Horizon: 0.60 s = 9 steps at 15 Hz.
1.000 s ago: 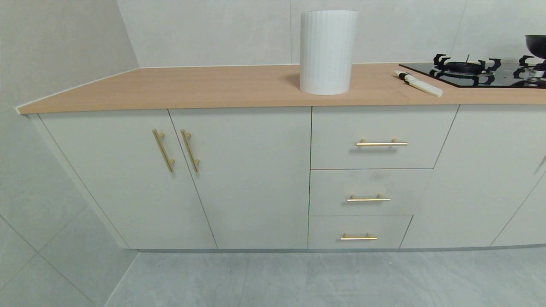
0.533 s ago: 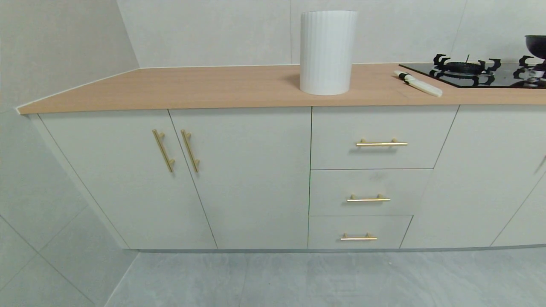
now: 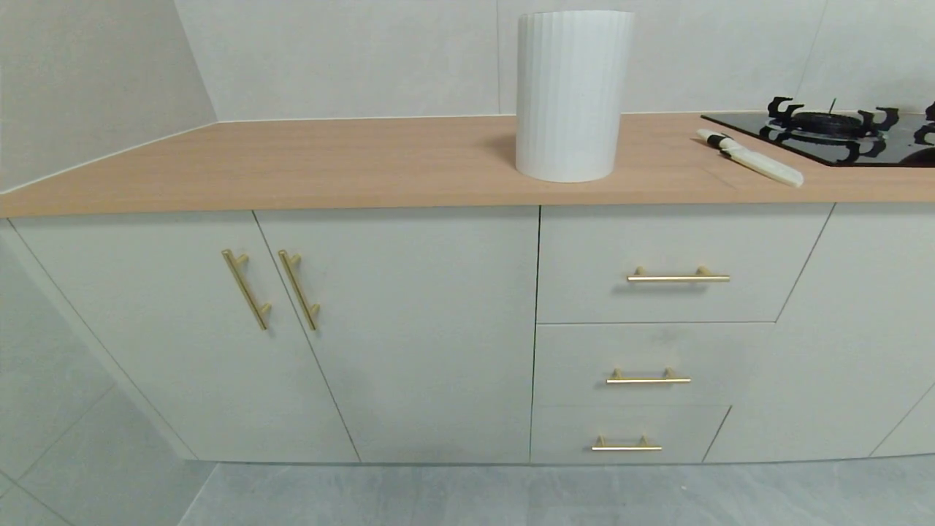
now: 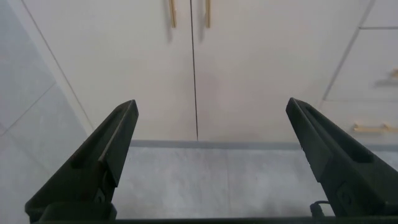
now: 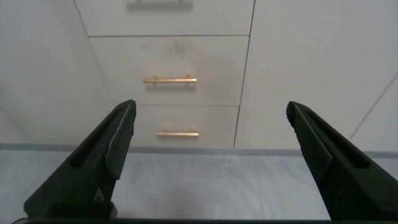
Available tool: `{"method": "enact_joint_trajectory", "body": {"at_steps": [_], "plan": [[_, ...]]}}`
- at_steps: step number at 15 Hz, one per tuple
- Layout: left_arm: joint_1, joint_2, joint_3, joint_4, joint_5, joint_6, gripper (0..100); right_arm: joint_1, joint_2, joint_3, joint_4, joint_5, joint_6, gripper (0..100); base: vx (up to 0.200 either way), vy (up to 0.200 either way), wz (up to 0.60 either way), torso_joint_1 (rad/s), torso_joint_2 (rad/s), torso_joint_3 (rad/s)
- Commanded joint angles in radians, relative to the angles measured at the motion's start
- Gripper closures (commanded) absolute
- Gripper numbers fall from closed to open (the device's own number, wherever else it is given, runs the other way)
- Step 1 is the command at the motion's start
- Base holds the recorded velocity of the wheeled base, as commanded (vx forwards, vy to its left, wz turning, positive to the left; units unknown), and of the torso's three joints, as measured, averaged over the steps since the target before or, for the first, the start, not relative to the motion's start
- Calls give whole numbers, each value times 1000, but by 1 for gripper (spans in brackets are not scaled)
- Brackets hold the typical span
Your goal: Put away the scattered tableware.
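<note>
**A:** Jaw state?

**B:** Left gripper (image 4: 211, 106): jaws spread wide, nothing between them. It sits low over the grey floor (image 4: 205, 186), facing the double cupboard doors (image 4: 249, 62). Right gripper (image 5: 211, 104): same, wide open and holding nothing, facing the drawer stack (image 5: 168, 62).

**A:** Landmark?

**B:** The white ribbed container (image 3: 568, 95), upright on the wood countertop (image 3: 329, 161) near its front edge.

**A:** What's nearest?

**B:** The cabinet fronts. The drawer stack is straight below the container and a bit to its right, three drawers, all shut. Brass handles top (image 3: 678, 276), middle (image 3: 648, 378) and bottom (image 3: 627, 446). The double cupboard doors are below and left of the container, shut, with two upright brass handles (image 3: 246, 288) either side of the seam.

**A:** Tableware?

**B:** One knife (image 3: 749, 157), flat on the countertop to the right of the container and well apart from it. Pale blade, dark band at the handle. The blade tip points toward the front edge.

**A:** Anything crowding it?

**B:** The black gas hob (image 3: 833, 131), farther right of the container, with its edge just beside the knife. The tiled wall (image 3: 365, 58) is behind the container.
</note>
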<state>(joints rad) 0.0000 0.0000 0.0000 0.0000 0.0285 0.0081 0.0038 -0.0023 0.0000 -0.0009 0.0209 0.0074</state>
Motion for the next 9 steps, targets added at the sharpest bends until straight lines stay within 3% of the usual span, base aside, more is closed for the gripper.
{"method": "enact_joint_trajectory", "body": {"at_steps": [1,9], "plan": [[0,0,0,0,1,0,0,1,2,0,-1,1,0,0,200,0,0,7,2,12],[0,2,0,0,1,-2,0,1,2,0,-1,1,2,0,200,0,0,3,1,-2]]}}
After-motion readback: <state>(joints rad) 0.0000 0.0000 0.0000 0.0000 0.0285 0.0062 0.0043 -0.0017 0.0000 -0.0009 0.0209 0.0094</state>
